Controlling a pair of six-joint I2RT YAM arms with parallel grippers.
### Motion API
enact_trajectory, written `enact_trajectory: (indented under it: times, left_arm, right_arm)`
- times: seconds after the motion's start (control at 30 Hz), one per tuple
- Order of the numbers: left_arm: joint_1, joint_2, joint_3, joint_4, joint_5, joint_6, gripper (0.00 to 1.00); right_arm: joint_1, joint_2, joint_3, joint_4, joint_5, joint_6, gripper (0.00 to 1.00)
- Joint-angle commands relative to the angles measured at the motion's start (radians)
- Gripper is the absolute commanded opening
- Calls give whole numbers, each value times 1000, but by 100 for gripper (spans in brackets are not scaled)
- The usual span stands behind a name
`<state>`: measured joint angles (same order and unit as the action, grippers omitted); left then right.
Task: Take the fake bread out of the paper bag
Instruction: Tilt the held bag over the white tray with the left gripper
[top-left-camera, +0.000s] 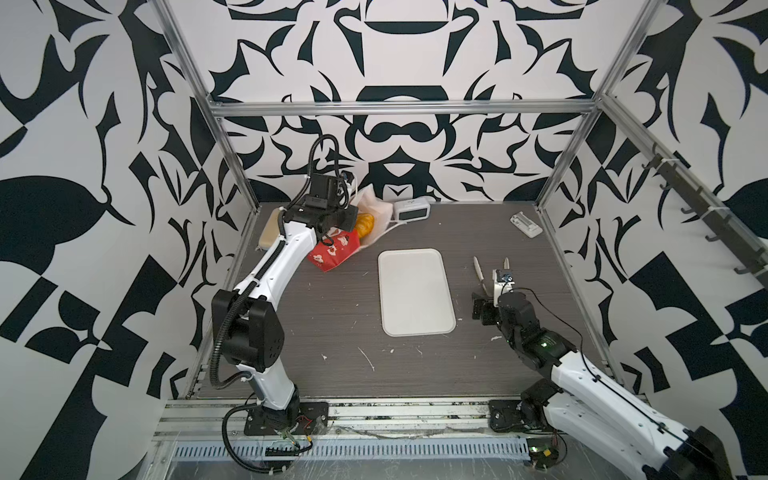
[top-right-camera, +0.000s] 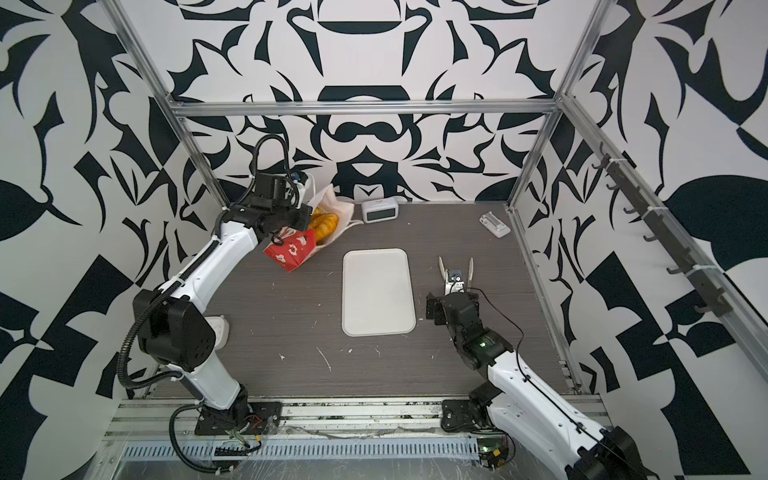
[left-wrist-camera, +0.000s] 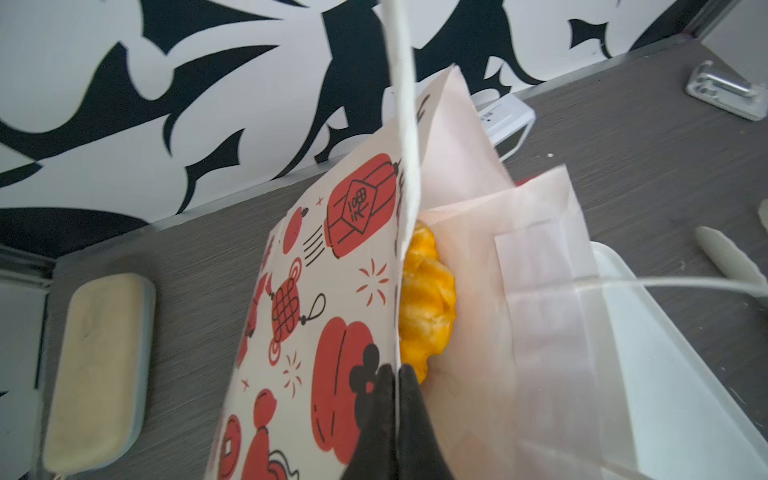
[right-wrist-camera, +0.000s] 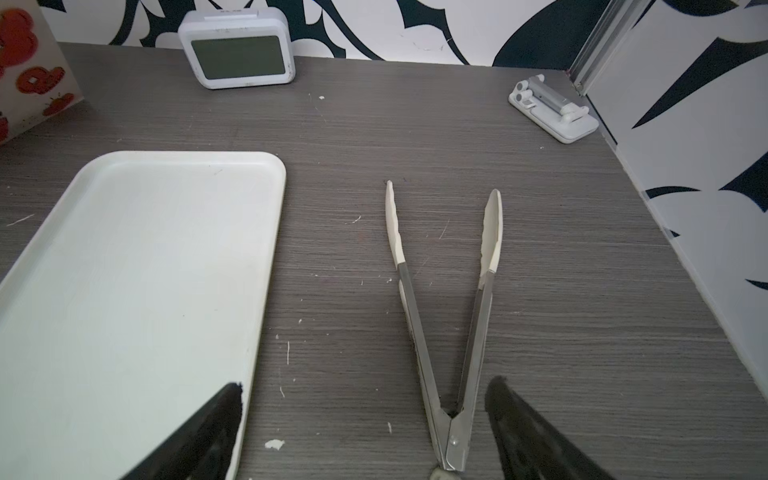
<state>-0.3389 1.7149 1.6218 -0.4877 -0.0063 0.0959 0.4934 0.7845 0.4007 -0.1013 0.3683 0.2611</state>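
Where the black fingers (left-wrist-camera: 374, 424) of the left gripper (left-wrist-camera: 397, 374) meet, they are clenched on one printed wall of the paper bag (left-wrist-camera: 332, 270), with the paper pinched flat between them. Just inside that rim sits the fake bread (left-wrist-camera: 426, 299). A glossy, ridged orange piece shows at the bag's mouth, and the white lining hides whatever lies deeper. A white cord handle (left-wrist-camera: 665, 284) trails off the bag, and a white strip crosses close to the lens, too blurred to name. The right gripper (right-wrist-camera: 365, 383) is released, its fingers (right-wrist-camera: 208, 428) spread wide. The hinge end of metal tongs (right-wrist-camera: 455, 432) lies between them, touching neither where visible. The tongs rest on the table.

In both top views the dark grey wood-grain table (top-left-camera: 332, 332) is flecked with white scratches. Taking the white tray (top-left-camera: 415, 291) as the dial's centre, the bag leans at ten o'clock, red base toward the near side and mouth toward the rear. A beige case (top-left-camera: 268, 230) lies beyond it, half covered by the left arm. A small grey clock (top-left-camera: 411, 211) stands at twelve, a white folding stand (top-left-camera: 525, 224) at two, and the tongs at three. Black-and-white patterned walls (top-left-camera: 395, 62) on an aluminium frame (top-left-camera: 399, 107) close three sides. Behind the left arm's elbow in a top view a pale rounded thing (top-right-camera: 220, 328) peeps out, too covered to name.
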Motion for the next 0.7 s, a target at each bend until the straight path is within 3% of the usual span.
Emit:
enact_trajectory:
  times: [0.0,0.2,0.47,0.67]
  left_arm:
    - [-65,-42,-28,52,-21,-4,0]
    - [-147,-93,-128,88,-47,-28,0]
    - [-160,-225,-354,226,-35,-92,0]
    - [-160,-280,-433,265,-89,-108,0]
  right_arm:
    - [5,0,6,14,-10,19,94]
    - [4,31,36,-11,-9,34,94]
    - [4,68,199,-216,64,78,93]
    - [-42,157,270,-346,151,102,100]
